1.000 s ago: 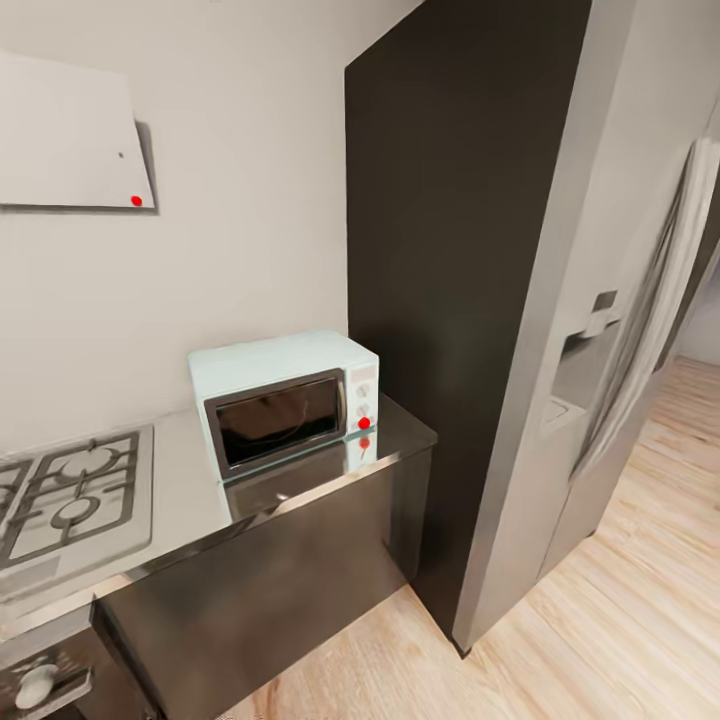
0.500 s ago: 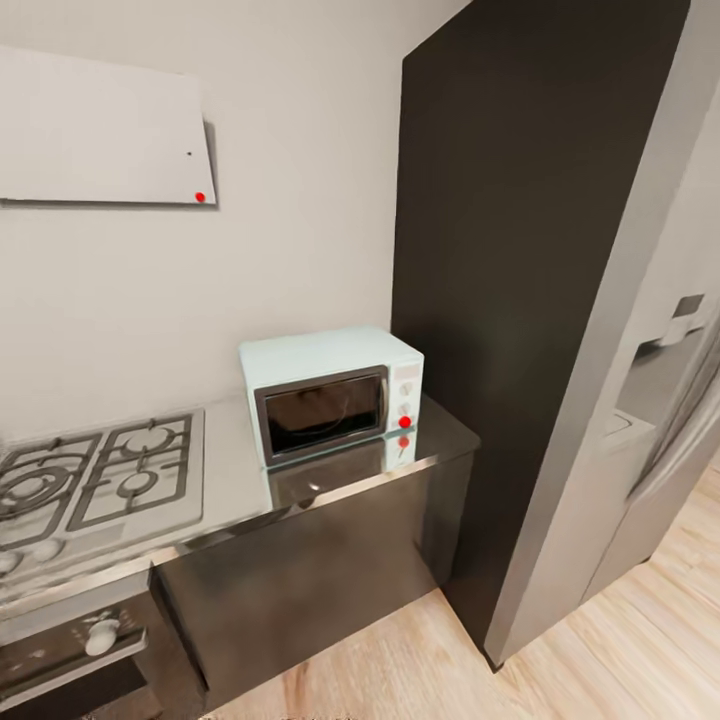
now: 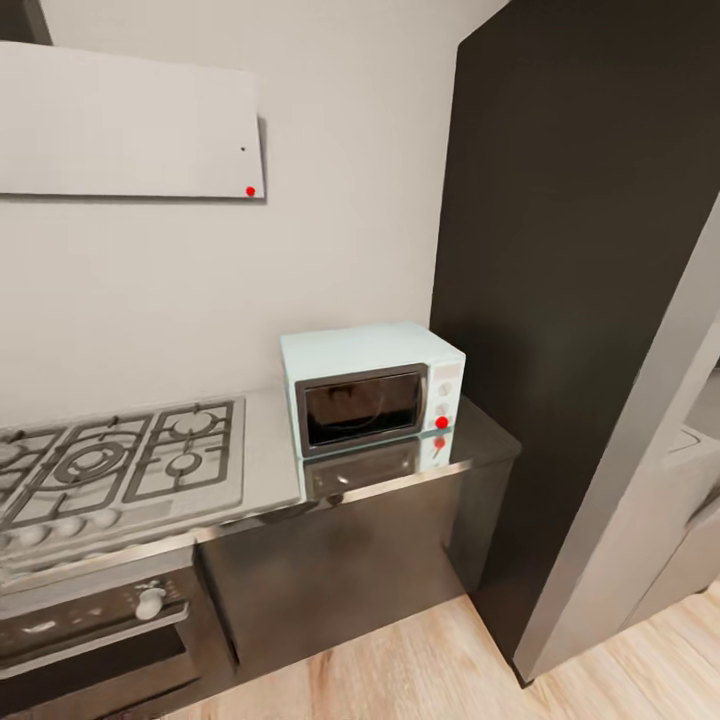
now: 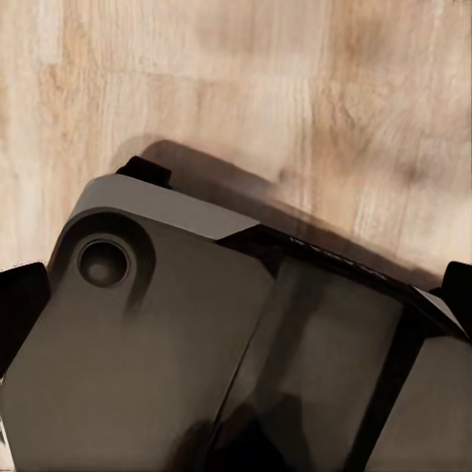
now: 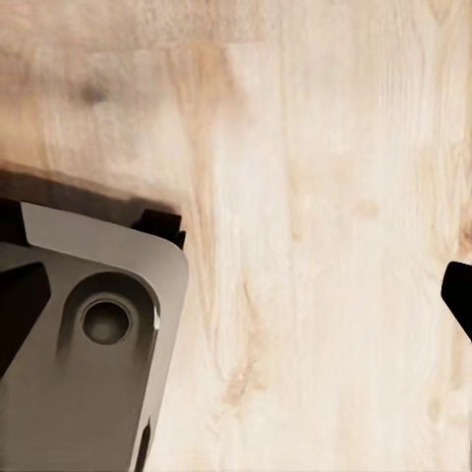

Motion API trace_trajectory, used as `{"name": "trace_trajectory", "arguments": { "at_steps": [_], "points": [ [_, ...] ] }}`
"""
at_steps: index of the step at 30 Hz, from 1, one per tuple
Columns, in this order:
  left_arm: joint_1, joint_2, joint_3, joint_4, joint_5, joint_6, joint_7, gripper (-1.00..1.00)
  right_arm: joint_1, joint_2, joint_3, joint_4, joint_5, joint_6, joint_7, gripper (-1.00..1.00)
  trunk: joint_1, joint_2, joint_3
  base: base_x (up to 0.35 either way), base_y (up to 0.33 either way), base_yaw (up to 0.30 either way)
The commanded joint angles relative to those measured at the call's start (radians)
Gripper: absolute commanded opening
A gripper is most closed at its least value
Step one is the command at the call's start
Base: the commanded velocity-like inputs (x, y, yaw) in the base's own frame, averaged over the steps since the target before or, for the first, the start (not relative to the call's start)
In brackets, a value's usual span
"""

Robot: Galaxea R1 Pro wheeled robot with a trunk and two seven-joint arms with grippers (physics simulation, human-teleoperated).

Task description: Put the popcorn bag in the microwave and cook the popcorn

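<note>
The pale mint-blue microwave [image 3: 372,397] stands with its dark glass door closed at the right end of the glossy grey countertop [image 3: 270,455], against the wall. A red dot marks its control panel. The popcorn bag and the popcorn are out of view. In the left wrist view my left gripper [image 4: 236,295] is open, with a dark fingertip at each side edge, above the robot's grey base [image 4: 147,344] and the wooden floor. My right gripper [image 5: 236,295] is open too, over the floor [image 5: 324,246], with nothing between its fingers.
A gas hob [image 3: 110,465] is inset left of the microwave, with a dark built-in oven [image 3: 90,640] below it and a white hood [image 3: 130,125] above. The tall dark side of the fridge rises right of the counter, with its grey front [image 3: 680,500] beyond it. Wooden floor [image 3: 420,670] lies in front.
The head camera has turned left. The microwave now sits further right in the picture, more of the hob and oven shows, and most of the fridge's front has left the frame.
</note>
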Motion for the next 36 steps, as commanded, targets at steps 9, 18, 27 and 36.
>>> {"name": "trace_trajectory", "arguments": {
  "at_steps": [9, 18, 27, 36],
  "points": [
    [-0.001, 0.0, -0.008, 0.0, 0.006, -0.002, 0.004, 1.0, -0.001, 0.001, -0.009, 0.003, 0.003, 0.002, -0.004, 1.0, 0.0, -0.001, -0.004, 0.0, -0.236, 0.24],
    [-0.001, 0.0, -0.008, 0.0, 0.006, -0.002, 0.004, 1.0, -0.001, 0.002, -0.01, 0.003, 0.004, -0.005, -0.007, 1.0, 0.0, -0.001, -0.004, 0.0, -0.283, 0.01],
    [-0.001, 0.0, -0.008, 0.0, 0.006, -0.002, 0.003, 1.0, -0.001, 0.004, -0.01, 0.003, 0.005, 0.003, -0.012, 1.0, 0.0, -0.001, -0.004, 0.0, -0.283, 0.005],
    [-0.001, 0.0, -0.008, 0.0, 0.006, -0.003, 0.002, 1.0, -0.001, 0.004, -0.01, 0.003, 0.004, 0.002, -0.013, 1.0, 0.0, -0.001, -0.004, 0.0, -0.283, 0.246]
  ]
}}
